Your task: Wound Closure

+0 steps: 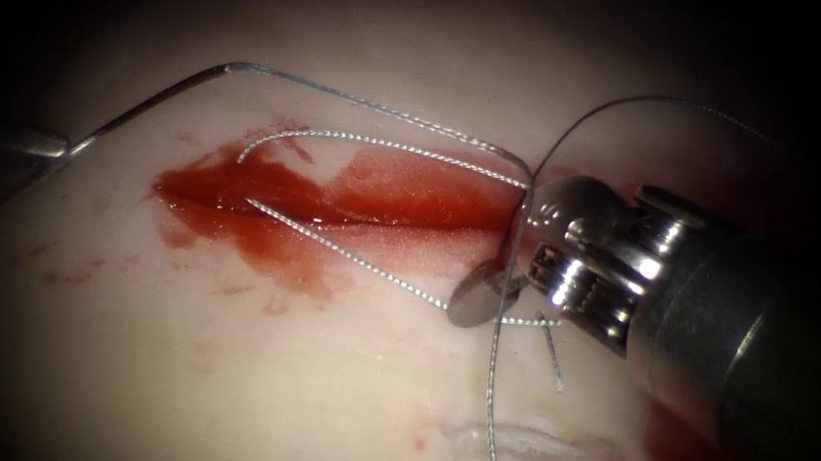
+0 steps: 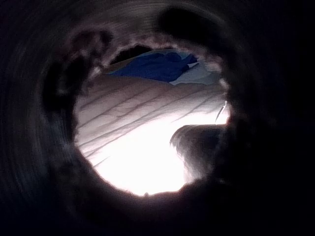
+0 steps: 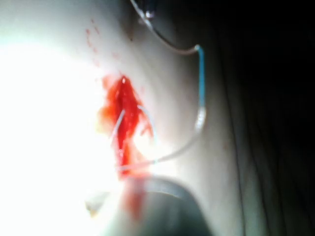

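Note:
The cut (image 1: 332, 215) runs across the tissue (image 1: 216, 373), wet with red fluid (image 1: 259, 236). My left tool (image 1: 55, 146) sits dim at the far left, shut partway along the curved needle (image 1: 178, 93), which arcs free above the tissue. Braided thread (image 1: 411, 120) trails from the needle to the cut's right end, and two stitch strands (image 1: 347, 260) cross the wound. My right tool (image 1: 485, 293) rests at the cut's right end with a dark loop of thread (image 1: 634, 99) round it. The needle (image 3: 170, 48) and the cut (image 3: 123, 118) also appear in the right wrist view.
A short cut end of thread (image 1: 552, 360) lies just below the right tool. Thread (image 1: 491, 419) runs down toward the near edge past a pale raised patch of tissue (image 1: 529, 458). Blue cloth (image 2: 157, 66) lies beyond the tissue.

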Available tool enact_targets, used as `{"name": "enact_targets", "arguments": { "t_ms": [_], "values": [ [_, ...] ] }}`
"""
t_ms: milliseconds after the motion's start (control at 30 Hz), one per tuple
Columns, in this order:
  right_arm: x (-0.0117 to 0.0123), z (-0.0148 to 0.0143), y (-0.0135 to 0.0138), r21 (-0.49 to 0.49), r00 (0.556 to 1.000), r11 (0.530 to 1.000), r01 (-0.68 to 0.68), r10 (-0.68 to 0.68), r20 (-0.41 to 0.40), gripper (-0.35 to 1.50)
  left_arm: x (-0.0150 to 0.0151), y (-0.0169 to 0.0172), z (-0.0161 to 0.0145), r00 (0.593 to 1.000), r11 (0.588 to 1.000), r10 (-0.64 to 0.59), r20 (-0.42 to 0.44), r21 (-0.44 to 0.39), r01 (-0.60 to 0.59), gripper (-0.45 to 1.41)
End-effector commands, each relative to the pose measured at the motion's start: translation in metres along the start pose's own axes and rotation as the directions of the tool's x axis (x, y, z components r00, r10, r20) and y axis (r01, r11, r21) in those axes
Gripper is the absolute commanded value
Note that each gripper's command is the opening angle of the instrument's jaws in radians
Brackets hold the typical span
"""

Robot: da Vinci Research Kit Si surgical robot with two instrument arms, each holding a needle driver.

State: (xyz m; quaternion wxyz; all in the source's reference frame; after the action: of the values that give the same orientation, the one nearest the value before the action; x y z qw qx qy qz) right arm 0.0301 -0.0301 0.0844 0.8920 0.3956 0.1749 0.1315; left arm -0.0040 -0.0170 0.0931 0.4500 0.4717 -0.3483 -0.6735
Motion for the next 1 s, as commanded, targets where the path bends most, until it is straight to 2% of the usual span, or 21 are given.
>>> {"name": "enact_targets", "arguments": {
  "t_ms": [33, 67, 167, 200, 233, 367, 467, 500, 533, 600, 633, 767, 1000],
  "values": [
    [-0.0024, -0.0015, 0.0008, -0.035, 0.999, 0.999, -0.011, 0.009, -0.037, -0.35, -0.0009, -0.0009, 0.0004, 1.0, 1.0, 0.005, 0.003, 0.005, -0.005, -0.45],
    [-0.0024, -0.0015, 0.0008, -0.035, 0.999, 0.999, -0.011, 0.009, -0.037, -0.35, -0.0009, -0.0009, 0.0004, 1.0, 1.0, 0.005, 0.003, 0.005, -0.005, -0.45],
    [-0.0053, -0.0027, 0.0008, -0.061, 0.997, 0.998, -0.036, 0.032, -0.074, -0.35, -0.0009, -0.0009, 0.0004, 1.0, 1.0, 0.005, 0.003, 0.005, -0.005, -0.45],
    [-0.007, -0.0033, 0.0007, -0.066, 0.996, 0.997, -0.044, 0.038, -0.082, -0.35, -0.0009, -0.0009, 0.0004, 1.0, 1.0, 0.005, 0.003, 0.005, -0.005, -0.45],
    [-0.007, -0.0033, 0.0007, -0.066, 0.996, 0.997, -0.044, 0.038, -0.082, -0.35, -0.0009, -0.0009, 0.0004, 1.0, 1.0, 0.005, 0.003, 0.005, -0.005, -0.45],
    [-0.0108, -0.0048, 0.0005, -0.062, 0.991, 0.994, -0.093, 0.086, -0.103, -0.35, -0.0009, -0.0009, 0.0004, 1.0, 1.0, 0.005, 0.003, 0.005, -0.005, -0.45],
    [-0.0132, -0.0056, 0.0003, -0.06, 0.986, 0.987, -0.147, 0.141, -0.093, -0.35, -0.0009, -0.0009, 0.0004, 1.0, 1.0, 0.005, 0.003, 0.005, -0.005, -0.45],
    [-0.0148, -0.0059, 0.0001, -0.068, 0.985, 0.985, -0.158, 0.153, -0.082, -0.35, -0.0009, -0.0009, 0.0004, 1.0, 1.0, 0.005, 0.003, 0.005, -0.005, -0.45],
    [-0.0148, -0.0059, 0.0001, -0.068, 0.985, 0.985, -0.158, 0.153, -0.082, -0.35, -0.0009, -0.0009, 0.0004, 1.0, 1.0, 0.005, 0.003, 0.005, -0.005, -0.45],
    [-0.0175, -0.0063, -0.0002, -0.066, 0.979, 0.979, -0.192, 0.187, -0.078, -0.35, -0.0009, -0.0009, 0.0004, 1.0, 1.0, 0.005, 0.003, 0.005, -0.005, -0.45],
    [-0.0175, -0.0063, -0.0002, -0.066, 0.979, 0.979, -0.192, 0.187, -0.078, -0.35, -0.0009, -0.0009, 0.0004, 1.0, 1.0, 0.005, 0.003, 0.005, -0.005, -0.45],
    [-0.0206, -0.007, -0.0006, -0.072, 0.972, 0.972, -0.225, 0.218, -0.087, -0.35, -0.0009, -0.0008, 0.0005, 1.0, 1.0, 0.006, 0.004, 0.005, -0.006, -0.45],
    [-0.0243, -0.0079, -0.001, -0.083, 0.958, 0.956, -0.283, 0.276, -0.082, -0.35, -0.0009, -0.0008, 0.0004, 1.0, 1.0, 0.006, 0.003, 0.005, -0.006, -0.45]
  ]
}}
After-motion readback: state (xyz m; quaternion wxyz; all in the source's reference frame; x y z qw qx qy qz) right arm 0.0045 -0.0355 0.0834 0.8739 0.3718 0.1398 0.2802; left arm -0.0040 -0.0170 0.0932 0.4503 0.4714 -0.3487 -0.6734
